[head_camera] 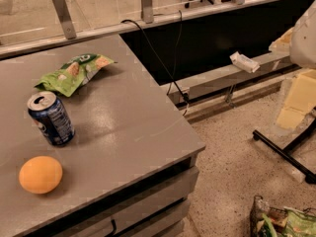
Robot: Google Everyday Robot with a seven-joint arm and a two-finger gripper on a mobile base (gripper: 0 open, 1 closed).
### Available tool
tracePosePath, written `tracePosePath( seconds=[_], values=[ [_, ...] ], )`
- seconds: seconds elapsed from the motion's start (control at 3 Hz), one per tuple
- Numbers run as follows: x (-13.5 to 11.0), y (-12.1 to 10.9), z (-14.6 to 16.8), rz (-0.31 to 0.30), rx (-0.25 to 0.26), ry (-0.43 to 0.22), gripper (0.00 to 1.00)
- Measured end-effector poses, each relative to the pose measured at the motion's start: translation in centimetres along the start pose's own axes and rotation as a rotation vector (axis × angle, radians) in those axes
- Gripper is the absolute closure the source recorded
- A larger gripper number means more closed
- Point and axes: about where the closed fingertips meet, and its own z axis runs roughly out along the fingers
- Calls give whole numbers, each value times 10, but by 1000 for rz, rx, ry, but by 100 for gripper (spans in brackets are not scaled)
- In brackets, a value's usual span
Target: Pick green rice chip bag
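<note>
The green rice chip bag lay at the can's one o'clock on the bench; the gripper was in view at the right, open and empty.

Green bag, blue can

green rice chip bag lies on the table beyond the blue can, claw in view at the right.
</note>
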Motion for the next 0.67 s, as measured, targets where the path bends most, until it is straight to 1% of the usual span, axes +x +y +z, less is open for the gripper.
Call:
tracePosePath(
  seconds=[0.33,0.67],
  values=[
    [0,0,0,0,0,0,0],
    [-6,-8,4,-29,0,-14,0]
  ],
)
